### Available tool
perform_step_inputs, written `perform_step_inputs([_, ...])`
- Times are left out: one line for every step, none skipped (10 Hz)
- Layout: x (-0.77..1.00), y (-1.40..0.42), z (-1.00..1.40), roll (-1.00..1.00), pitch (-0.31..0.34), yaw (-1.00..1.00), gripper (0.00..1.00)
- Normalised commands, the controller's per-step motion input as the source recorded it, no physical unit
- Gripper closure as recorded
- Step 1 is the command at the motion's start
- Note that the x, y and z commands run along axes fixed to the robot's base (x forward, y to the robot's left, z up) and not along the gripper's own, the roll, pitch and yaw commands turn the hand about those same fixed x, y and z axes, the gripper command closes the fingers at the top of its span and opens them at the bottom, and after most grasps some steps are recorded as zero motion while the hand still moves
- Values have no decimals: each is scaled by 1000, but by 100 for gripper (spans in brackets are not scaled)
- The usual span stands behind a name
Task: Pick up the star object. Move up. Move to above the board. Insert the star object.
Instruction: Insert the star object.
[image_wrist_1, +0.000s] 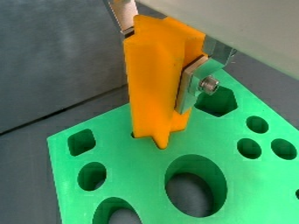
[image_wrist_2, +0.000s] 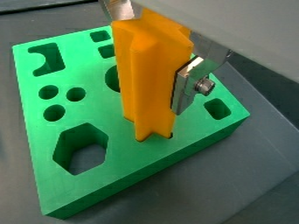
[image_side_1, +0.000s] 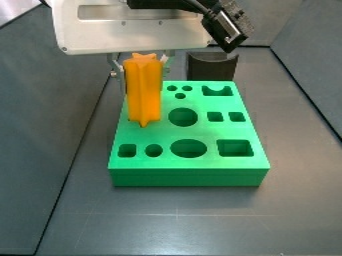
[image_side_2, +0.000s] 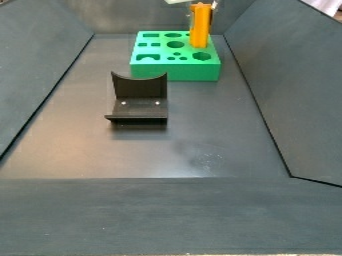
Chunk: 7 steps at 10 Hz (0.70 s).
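- Dark grey enclosure floor (image_side_2: 174, 140) all round, sloped walls rising at the sides, fixture (image_side_2: 136, 98) standing alone mid-floor, well apart from the action.
- Over at the far end: board (image_side_1: 201, 160), bright green, flat on the floor, shaped holes across its top.
- Star object (image_side_1: 142, 90) upright, lower end already at the board's top face near one edge, apparently entering the star hole; depth of entry hard to judge.
- Gripper (image_wrist_2: 158, 39) directly above the board, clamped on the star object's upper part; silver finger (image_wrist_2: 191, 83) pressed flat against one ridged side in both wrist views, opposite finger mostly hidden behind the orange.
- Insertion step under way, by the look of it.
- To do it well: keep the peg dead vertical, hold the ridges lined up with the hole's points, press straight down slowly, no twisting.
- Main risk: a ridge catching the rim and tilting the peg, or shoving the board sideways.
- Release only once fully seated.
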Motion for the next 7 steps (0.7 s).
perform_step_inputs([0,11,-1000,50,-97,0,100])
perform_step_inputs([174,17,-1000,73,-61,-69,100])
perform_step_inputs([106,0,-911,69,-74,-326,100])
perform_step_inputs([0,0,-600,164,-101,-277,100])
perform_step_inputs([0,0,-23,23,0,-14,100])
perform_step_inputs([0,-17,-106,17,-34,0,100])
perform_step_inputs([-134,-237,-640,294,-169,-89,100])
